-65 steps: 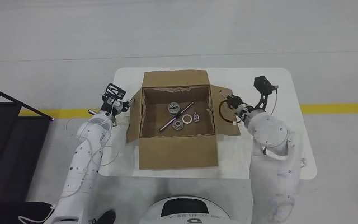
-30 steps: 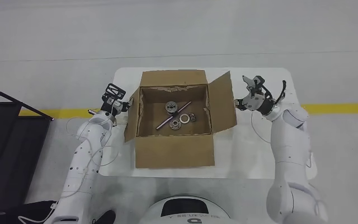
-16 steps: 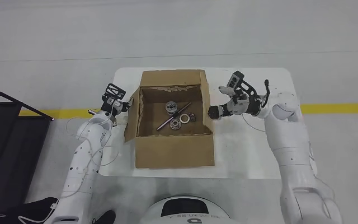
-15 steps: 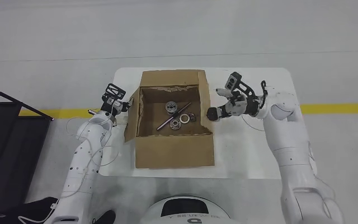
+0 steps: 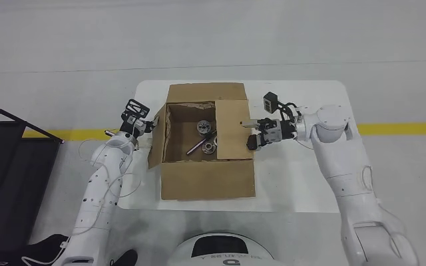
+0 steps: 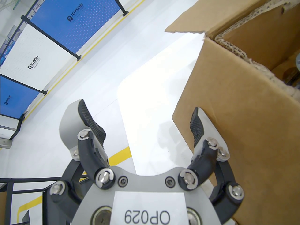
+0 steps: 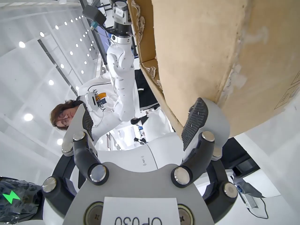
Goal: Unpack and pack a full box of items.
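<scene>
Top view: The cardboard box (image 5: 208, 178) stands at the centre of the white table (image 5: 303, 189). Its right flap (image 5: 231, 130) lies folded inward over the right part of the opening. The left flap (image 5: 158, 136) stands angled outward. In the uncovered part of the box lie round metal parts (image 5: 205, 126) and a purple rod (image 5: 198, 143). The right gripper (image 5: 251, 132) is at the outer edge of the right flap, beside the box's right wall. The left gripper (image 5: 142, 114) is just beside the left flap, outside the box.

Left wrist view: The left gripper (image 6: 140, 118) has its jaws spread wide and nothing lies between them. One of its fingers (image 6: 198, 127) is close against the outer cardboard face of the box (image 6: 234, 118); actual contact cannot be confirmed. The other finger is seen against the floor beyond the table's edge.

Right wrist view: The right gripper (image 7: 143, 113) has its jaws spread wide and grasps nothing. One of its fingers (image 7: 195, 120) lies against the lower edge of the right flap (image 7: 199, 36), whose brown face rises beside it. The other finger is well clear of the cardboard.
</scene>
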Controlling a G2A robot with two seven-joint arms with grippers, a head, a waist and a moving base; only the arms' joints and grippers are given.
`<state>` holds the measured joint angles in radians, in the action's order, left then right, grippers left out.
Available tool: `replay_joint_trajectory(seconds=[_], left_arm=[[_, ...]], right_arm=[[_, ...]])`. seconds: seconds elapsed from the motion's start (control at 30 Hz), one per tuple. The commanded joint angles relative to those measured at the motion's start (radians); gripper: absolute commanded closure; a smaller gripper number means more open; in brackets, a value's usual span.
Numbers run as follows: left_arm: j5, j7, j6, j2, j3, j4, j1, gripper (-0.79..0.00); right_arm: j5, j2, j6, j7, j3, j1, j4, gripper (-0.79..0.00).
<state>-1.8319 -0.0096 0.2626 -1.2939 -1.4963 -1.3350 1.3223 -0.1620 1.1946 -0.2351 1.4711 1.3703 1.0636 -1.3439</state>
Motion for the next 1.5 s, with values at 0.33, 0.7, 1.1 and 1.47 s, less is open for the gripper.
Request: replay_joint_trajectory(seconds=[0.33, 0.7, 1.1, 1.47], left_arm=[[-0.004, 0.032, 0.024, 0.032, -0.131, 0.07, 0.073, -0.785], [0.065, 0.171, 0.049, 0.018, -0.024, 0.187, 0.061, -0.785], [0.222, 0.543, 0.191, 0.056, -0.182, 0.033, 0.136, -0.785], [0.153, 0.348, 0.107, 0.043, -0.033, -0.198, 0.089, -0.785]], right_arm=[[-0.017, -0.029, -0.019, -0.029, 0.039, 0.046, -0.174, -0.785], [-0.015, -0.033, -0.04, -0.086, -0.045, 0.024, -0.181, -0.785], [-0.014, -0.036, -0.035, -0.089, -0.053, 0.026, -0.186, -0.785], [-0.014, -0.036, -0.035, -0.089, -0.053, 0.026, -0.186, -0.785]])
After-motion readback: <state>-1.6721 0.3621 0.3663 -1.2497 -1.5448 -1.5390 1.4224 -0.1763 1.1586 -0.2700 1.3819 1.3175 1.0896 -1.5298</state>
